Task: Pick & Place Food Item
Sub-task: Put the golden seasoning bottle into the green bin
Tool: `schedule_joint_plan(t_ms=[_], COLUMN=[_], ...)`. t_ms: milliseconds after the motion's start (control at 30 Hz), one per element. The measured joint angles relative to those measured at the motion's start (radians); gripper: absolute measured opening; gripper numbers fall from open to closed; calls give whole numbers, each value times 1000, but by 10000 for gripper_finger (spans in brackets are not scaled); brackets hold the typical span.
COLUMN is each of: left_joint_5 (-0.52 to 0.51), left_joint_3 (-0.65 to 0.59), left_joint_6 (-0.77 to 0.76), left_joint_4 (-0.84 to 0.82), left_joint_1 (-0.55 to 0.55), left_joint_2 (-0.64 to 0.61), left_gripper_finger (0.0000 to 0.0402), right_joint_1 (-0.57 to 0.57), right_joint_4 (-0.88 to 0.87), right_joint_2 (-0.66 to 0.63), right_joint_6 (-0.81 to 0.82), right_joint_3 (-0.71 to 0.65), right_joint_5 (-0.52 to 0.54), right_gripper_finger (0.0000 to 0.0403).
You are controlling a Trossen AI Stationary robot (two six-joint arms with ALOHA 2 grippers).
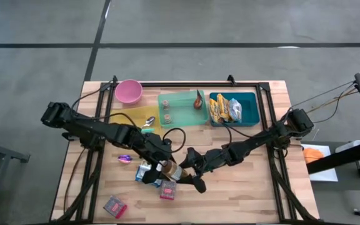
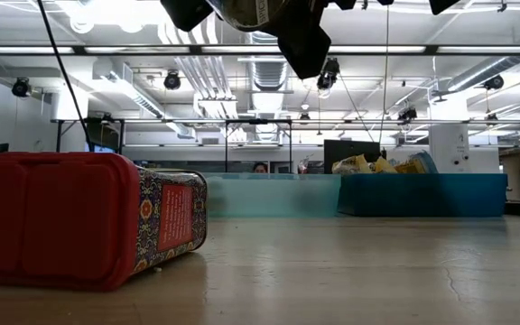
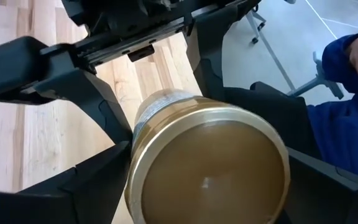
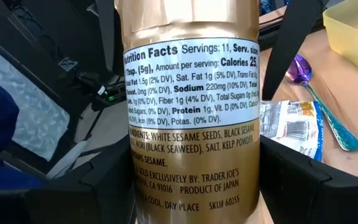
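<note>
A pale wooden worktop (image 1: 242, 187) stands on grey floor, ceiling lights overhead. Mid-worktop, the right gripper (image 1: 194, 173) has its fingers clamped around a gold seasoning jar (image 4: 188, 112); the left gripper (image 1: 161, 164) flanks it, fingers wide. A red tin (image 2: 84, 217) lies nearby.

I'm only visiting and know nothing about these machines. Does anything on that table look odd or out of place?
One thing: a red-lidded tin lies tipped on its side on the wooden table instead of standing. Also unusual: both arms meet at one gold jar, lifted between the left end effector and the right end effector. No spills visible.
</note>
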Motion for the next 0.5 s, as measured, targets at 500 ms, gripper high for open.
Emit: schedule_joint_plan(t_ms=[500], left_joint_5=[15], left_joint_3=[-2], left_joint_6=[41], left_joint_4=[-7], left_joint_1=[1], left_joint_2=[3], left_gripper_finger=[290], right_joint_1=[-6], right_joint_4=[82], right_joint_2=[70], right_joint_6=[19], right_joint_3=[0], right_joint_5=[-44], right_gripper_finger=[273])
